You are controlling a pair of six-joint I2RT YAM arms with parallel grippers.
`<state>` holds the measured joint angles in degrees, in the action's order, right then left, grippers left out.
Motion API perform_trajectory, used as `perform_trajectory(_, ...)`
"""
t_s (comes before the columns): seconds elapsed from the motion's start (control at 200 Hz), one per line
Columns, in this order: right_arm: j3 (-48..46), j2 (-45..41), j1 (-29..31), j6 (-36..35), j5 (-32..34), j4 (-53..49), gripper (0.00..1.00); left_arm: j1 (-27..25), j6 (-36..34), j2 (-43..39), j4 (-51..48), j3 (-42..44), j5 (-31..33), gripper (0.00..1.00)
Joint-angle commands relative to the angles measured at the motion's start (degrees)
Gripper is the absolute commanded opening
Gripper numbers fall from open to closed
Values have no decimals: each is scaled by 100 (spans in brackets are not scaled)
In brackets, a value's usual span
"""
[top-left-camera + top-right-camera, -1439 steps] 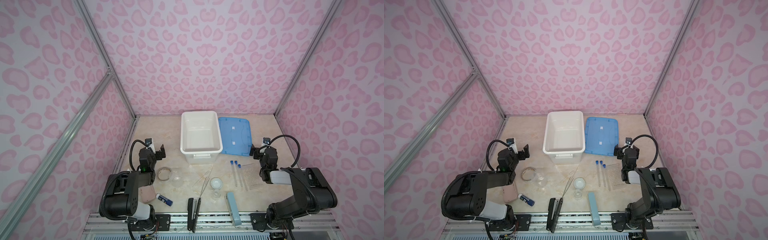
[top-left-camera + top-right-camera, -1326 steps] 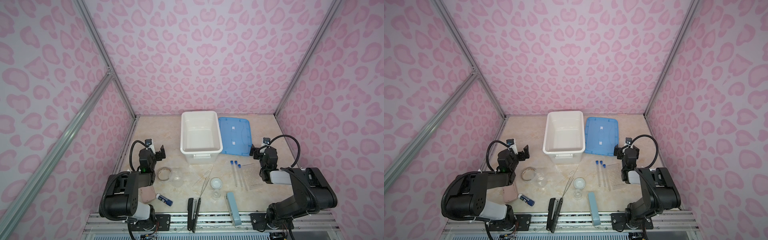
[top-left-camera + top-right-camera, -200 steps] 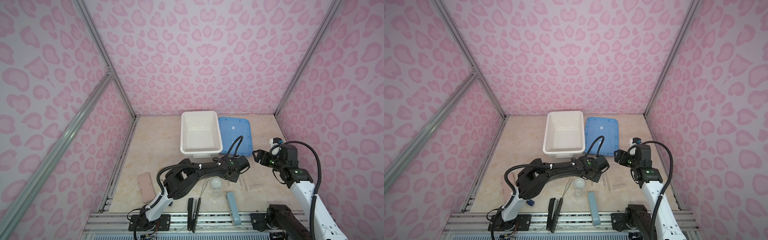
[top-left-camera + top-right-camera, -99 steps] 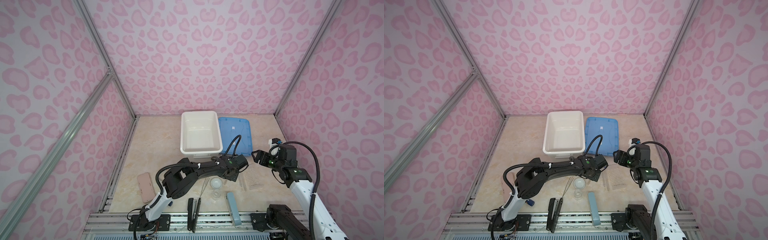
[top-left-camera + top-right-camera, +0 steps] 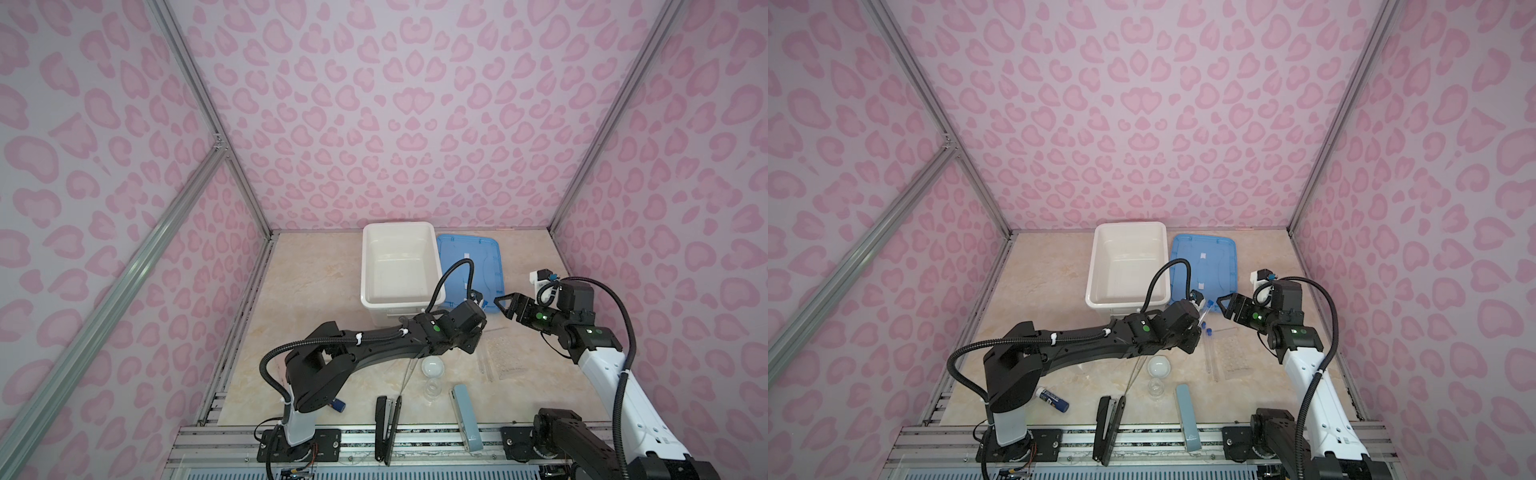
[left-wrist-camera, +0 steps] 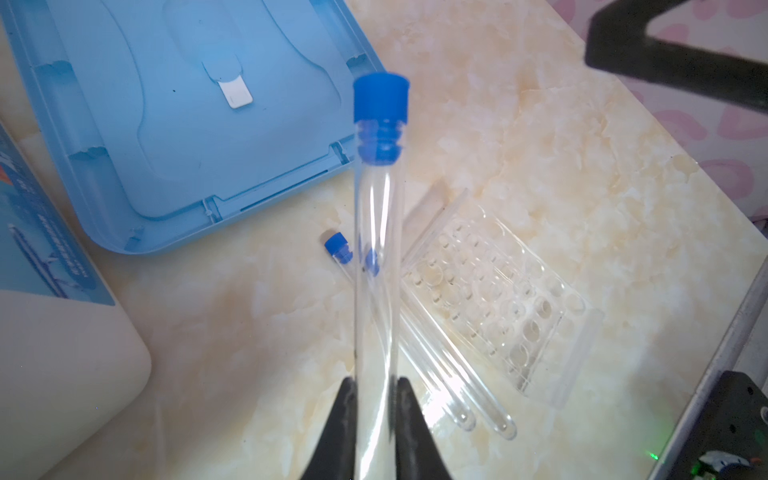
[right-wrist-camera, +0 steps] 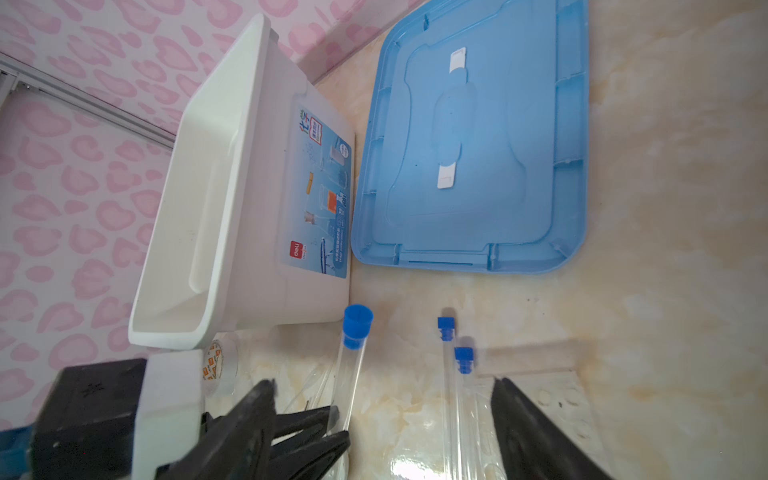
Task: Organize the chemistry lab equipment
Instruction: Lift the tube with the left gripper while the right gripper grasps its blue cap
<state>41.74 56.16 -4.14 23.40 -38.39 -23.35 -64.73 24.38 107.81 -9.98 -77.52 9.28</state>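
Along the front edge lie a black stapler [image 5: 384, 428] and pale stapler [image 5: 465, 411], with a beaker [image 5: 433, 390] and white dish [image 5: 432, 368] just behind. Mid-table, the left gripper [image 6: 374, 399] pinches a blue-capped tube [image 6: 378, 232] above two more tubes [image 7: 463, 361] lying beside the rack [image 6: 498, 299]. The right gripper [image 7: 382, 384] hovers nearby, jaws wide, holding nothing. Farthest back stand the bin [image 5: 399, 226] and lid [image 5: 478, 257].

Pink all round: the back wall [image 5: 395, 124], left wall [image 5: 83, 166] and right wall [image 5: 685, 166] are covered in a blotchy heart-and-leopard print. Aluminium struts run up the back corners [image 5: 193, 83] [image 5: 614, 112], and another strut [image 5: 124, 286] slants down across the left wall. Below lies a beige, marble-look tabletop [image 5: 316, 291], edged at the front by a metal rail [image 5: 424, 440] with a ribbed grille [image 5: 374, 473] beneath it. The light is soft and even, with a bright glare patch [image 7: 411, 465] on the glossy surface in the right wrist view.
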Motion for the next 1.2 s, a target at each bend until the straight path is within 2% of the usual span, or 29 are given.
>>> perform_trajectory(0.0,-27,139,18,31,-618,354,81,-17,-413,-288,1001,378,14,12)
perform_trajectory(0.12,-137,282,62,176,-741,684,78,-87,-567,-441,1327,631,15,12)
perform_trajectory(0.235,-126,519,145,155,-1022,864,70,-127,-622,-471,1402,684,14,12)
perform_trajectory(0.335,-78,607,266,118,-917,767,64,-154,-652,-487,1450,719,48,12)
perform_trajectory(0.445,-121,633,377,182,-940,868,51,-171,-677,-474,1433,712,100,12)
perform_trajectory(0.63,-151,569,387,190,-958,786,36,-171,-693,-463,1383,711,171,12)
perform_trajectory(1.03,-236,601,388,431,-1200,995,19,-172,-681,-428,1364,665,175,12)
perform_trajectory(1.125,-224,678,386,450,-1239,1007,12,-172,-687,-419,1318,635,178,12)
perform_trajectory(1.195,-188,739,388,391,-1270,965,11,-173,-698,-410,1246,581,169,13)
